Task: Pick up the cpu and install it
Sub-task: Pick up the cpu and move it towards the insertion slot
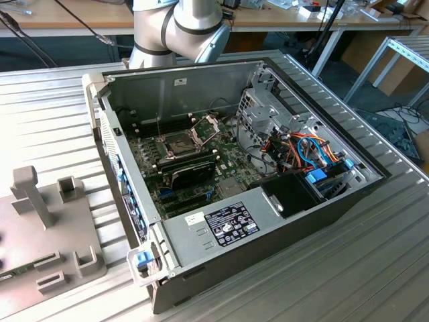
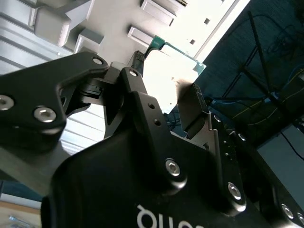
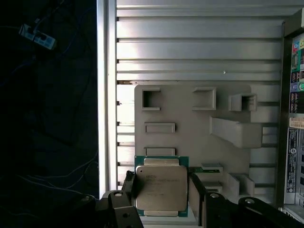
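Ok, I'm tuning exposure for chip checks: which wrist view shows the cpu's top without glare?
First wrist view: the cpu is evenly lit on top, dull grey, no glare. Second wrist view: its top is washed out white by glare, and only its green edge shows colour.

the jaws press on two opposite sides of the cpu (image 3: 160,187). in the first wrist view they cover those side edges, and the black body behind them hides its near edge. the cpu hangs clear of the grey fixture plate (image 3: 190,123). in the second wrist view black linkage covers much of the cpu (image 2: 173,76) and glare washes out its top. in the exterior view the arm (image 1: 181,27) is cut off at the picture's top, and the plate, near the worktop's (image 1: 53,107) edge, runs out of the picture.
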Action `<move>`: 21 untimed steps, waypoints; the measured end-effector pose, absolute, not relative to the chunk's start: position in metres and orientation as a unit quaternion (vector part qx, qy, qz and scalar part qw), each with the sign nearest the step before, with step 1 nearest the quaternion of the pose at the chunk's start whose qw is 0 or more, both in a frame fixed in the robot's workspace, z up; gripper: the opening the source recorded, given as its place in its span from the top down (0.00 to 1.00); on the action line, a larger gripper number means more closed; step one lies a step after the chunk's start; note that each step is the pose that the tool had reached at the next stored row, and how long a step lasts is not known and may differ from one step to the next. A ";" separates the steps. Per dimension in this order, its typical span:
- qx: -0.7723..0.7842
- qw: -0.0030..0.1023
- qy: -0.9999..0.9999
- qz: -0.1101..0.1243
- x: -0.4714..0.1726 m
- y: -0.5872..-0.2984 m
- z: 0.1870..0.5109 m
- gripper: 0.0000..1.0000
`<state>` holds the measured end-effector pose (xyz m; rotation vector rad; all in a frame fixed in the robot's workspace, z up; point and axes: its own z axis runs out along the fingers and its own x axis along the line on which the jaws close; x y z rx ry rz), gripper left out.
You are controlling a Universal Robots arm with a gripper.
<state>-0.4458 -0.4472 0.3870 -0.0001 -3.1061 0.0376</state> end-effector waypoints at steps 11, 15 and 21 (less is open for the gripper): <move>0.000 0.018 -1.000 0.012 -0.445 -0.447 0.389 0.46; 0.000 0.018 -1.000 0.012 -0.439 -0.447 0.389 0.46; 0.000 0.018 -1.000 0.012 -0.422 -0.447 0.389 0.46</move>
